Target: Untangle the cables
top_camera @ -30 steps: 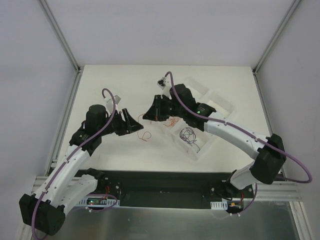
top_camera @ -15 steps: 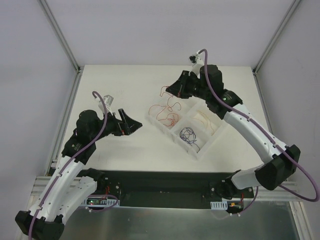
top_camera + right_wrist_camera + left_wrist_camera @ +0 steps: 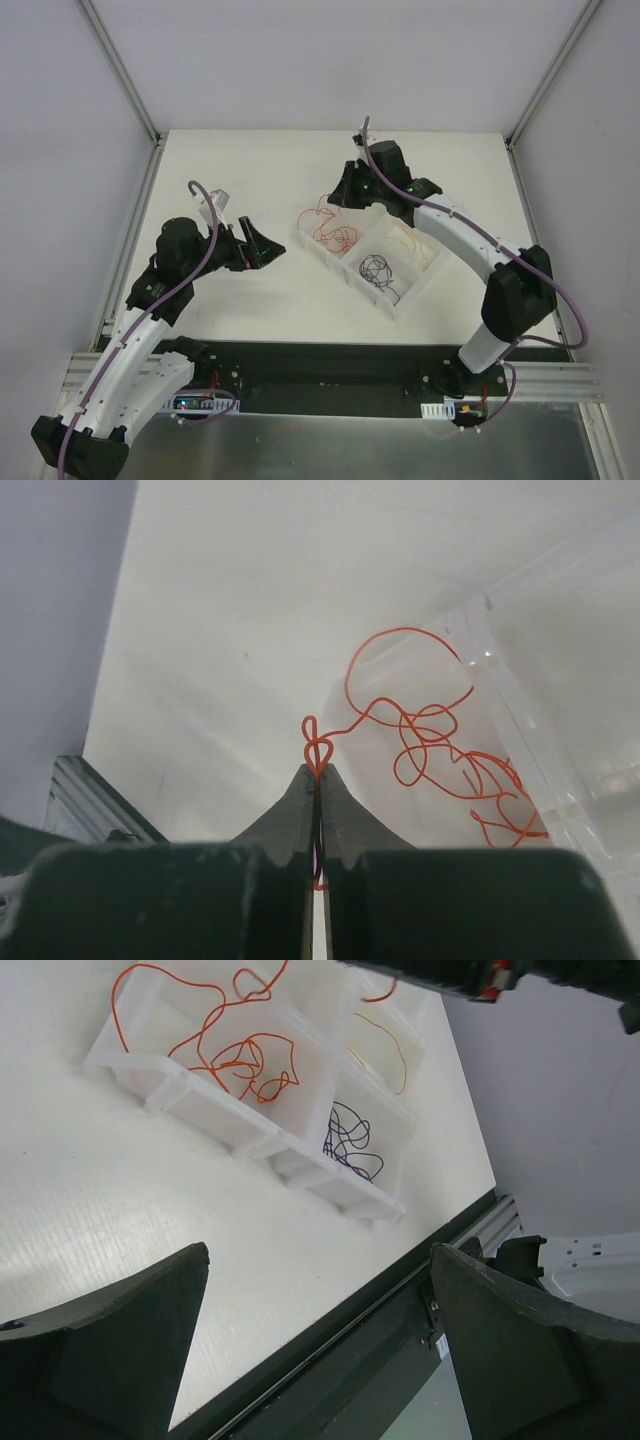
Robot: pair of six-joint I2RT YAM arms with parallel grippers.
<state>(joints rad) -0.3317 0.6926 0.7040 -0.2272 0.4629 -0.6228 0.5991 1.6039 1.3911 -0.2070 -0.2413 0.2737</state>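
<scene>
The right claw [image 3: 318,770] is shut on the red cable [image 3: 415,725], which hangs below it into the tray [image 3: 165,1095]; the dark cable [image 3: 350,1140] and tan cable [image 3: 385,1050] lie in their own compartments to the right. The left claw [image 3: 265,248] gapes wide, empty; the task seems nearly finished.

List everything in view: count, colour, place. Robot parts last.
thin red-orange wire: at least one, red-orange, loops in the tray's left compartment, one end pinched by the right gripper
thin dark blue wire: one bunch, dark blue, tray's near compartment
thin tan wire: one, tan, tray's far-right compartment
translucent white divided plastic tray: one, whitish, right of table centre
white table: one, white, under everything
left gripper: one, black, open, empty, left of the tray
right gripper: one, black, shut on the red-orange wire, above the tray
</scene>
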